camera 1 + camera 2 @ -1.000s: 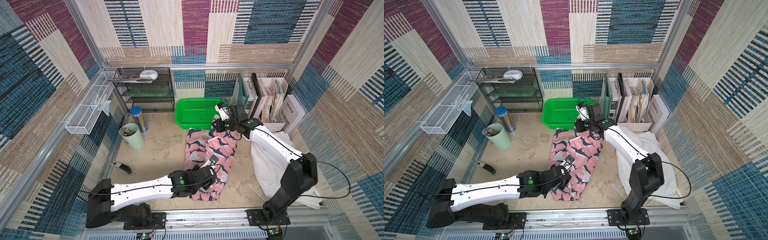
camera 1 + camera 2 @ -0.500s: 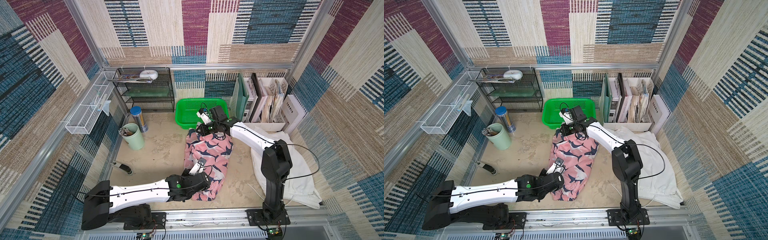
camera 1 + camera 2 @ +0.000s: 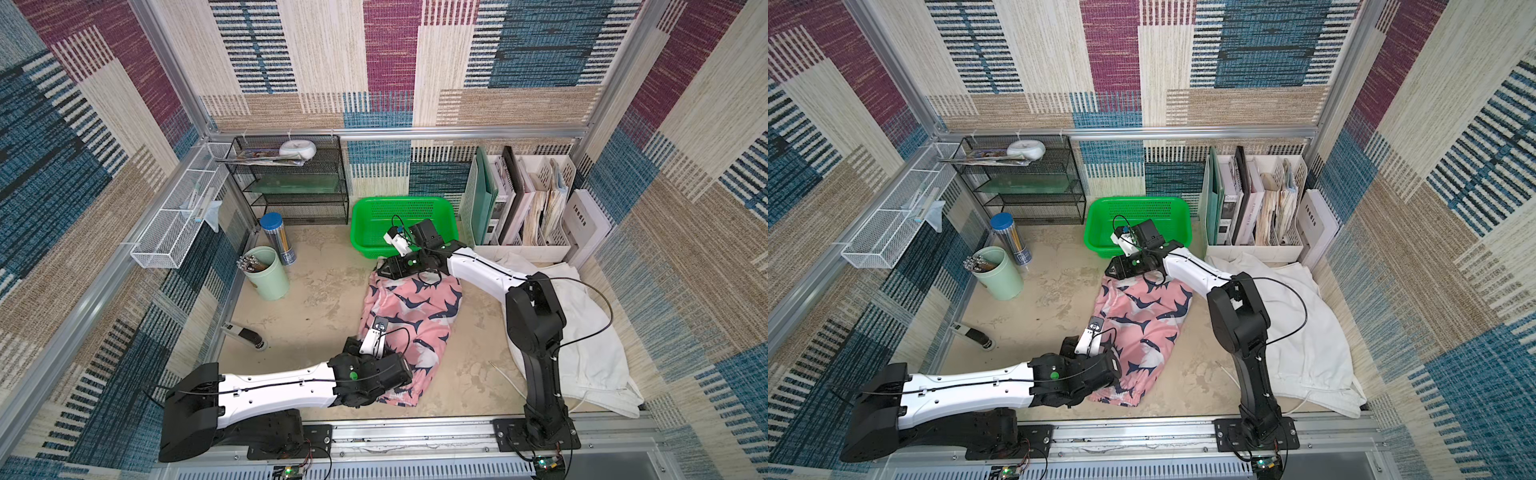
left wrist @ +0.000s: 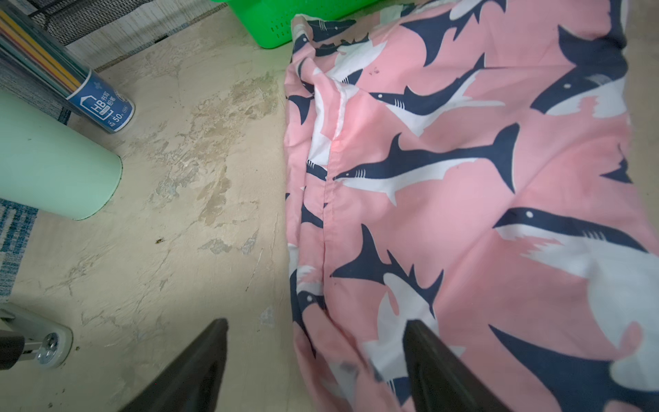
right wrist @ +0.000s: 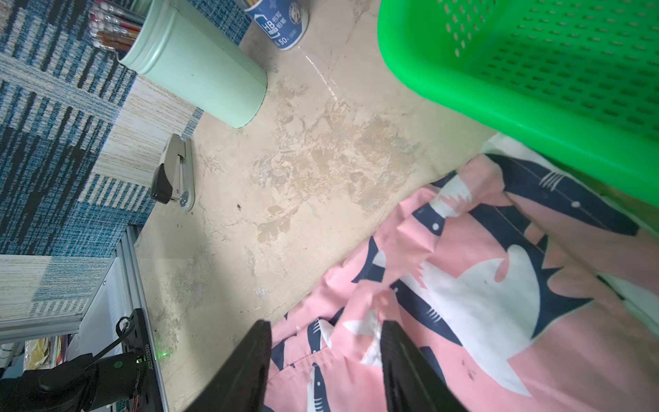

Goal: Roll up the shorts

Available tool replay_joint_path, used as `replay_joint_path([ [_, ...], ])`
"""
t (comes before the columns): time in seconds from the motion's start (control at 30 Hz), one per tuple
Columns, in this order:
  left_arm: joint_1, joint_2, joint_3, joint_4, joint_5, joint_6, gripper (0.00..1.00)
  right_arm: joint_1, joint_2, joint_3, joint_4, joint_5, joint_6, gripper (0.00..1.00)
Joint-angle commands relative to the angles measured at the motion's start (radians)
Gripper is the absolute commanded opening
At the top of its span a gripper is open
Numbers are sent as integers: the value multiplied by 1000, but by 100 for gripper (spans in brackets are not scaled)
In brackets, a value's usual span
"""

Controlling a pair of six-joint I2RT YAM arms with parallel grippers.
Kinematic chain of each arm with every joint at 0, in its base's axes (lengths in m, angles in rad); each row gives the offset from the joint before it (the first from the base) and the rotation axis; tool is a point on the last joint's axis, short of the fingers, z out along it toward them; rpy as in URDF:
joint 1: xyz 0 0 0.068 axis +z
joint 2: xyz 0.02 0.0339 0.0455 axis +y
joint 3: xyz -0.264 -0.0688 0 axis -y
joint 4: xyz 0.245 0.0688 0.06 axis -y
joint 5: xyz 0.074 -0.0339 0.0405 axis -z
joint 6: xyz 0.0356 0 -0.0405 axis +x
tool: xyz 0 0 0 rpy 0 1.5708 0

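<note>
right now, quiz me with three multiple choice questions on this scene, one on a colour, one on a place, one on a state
1. What colour is the basket at the far end of the pink shorts?
A) blue B) green C) white

2. Where do the white shorts lie?
A) in the basket B) on the table, to the robot's right of the pink shorts C) held up in the air

3. The left gripper is:
A) shut on the pink shorts B) open at the pink shorts' edge C) out of view

Answers:
1 B, its perforated walls are bright green.
2 B, both top views show them spread flat there.
3 B, the left wrist view shows its fingers apart with nothing pinched.
</note>
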State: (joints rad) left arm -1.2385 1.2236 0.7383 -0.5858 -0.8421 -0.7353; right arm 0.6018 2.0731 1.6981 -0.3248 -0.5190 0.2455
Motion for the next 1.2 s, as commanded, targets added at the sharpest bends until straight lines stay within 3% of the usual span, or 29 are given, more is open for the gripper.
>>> replay_joint_path([
  [0.0,1,-47,-12,-6,-64,-3,98,0,-35,27,19,9,-20,61],
  [0.13,15,-92,-19,12,-80,50,100,-13,-94,2,-17,67,-36,64],
  [0.3,66,-120,-17,99,-43,182,95,-45,-237,-182,3,126,-21,65],
  [0.37,120,-124,-12,169,47,266,56,-63,-312,-292,14,141,-18,65],
  [0.53,249,-78,22,286,301,381,0,-88,-439,-493,-43,181,-36,64],
  [0.67,295,27,64,314,394,427,0,-91,-488,-636,-42,198,-29,59],
  [0.8,324,153,114,320,565,452,0,-91,-538,-759,-17,179,2,29],
  [0.93,327,247,124,350,622,431,0,-92,-579,-830,-25,201,19,2],
  [1.17,333,347,163,320,649,470,0,-101,-502,-861,-24,237,3,0],
])
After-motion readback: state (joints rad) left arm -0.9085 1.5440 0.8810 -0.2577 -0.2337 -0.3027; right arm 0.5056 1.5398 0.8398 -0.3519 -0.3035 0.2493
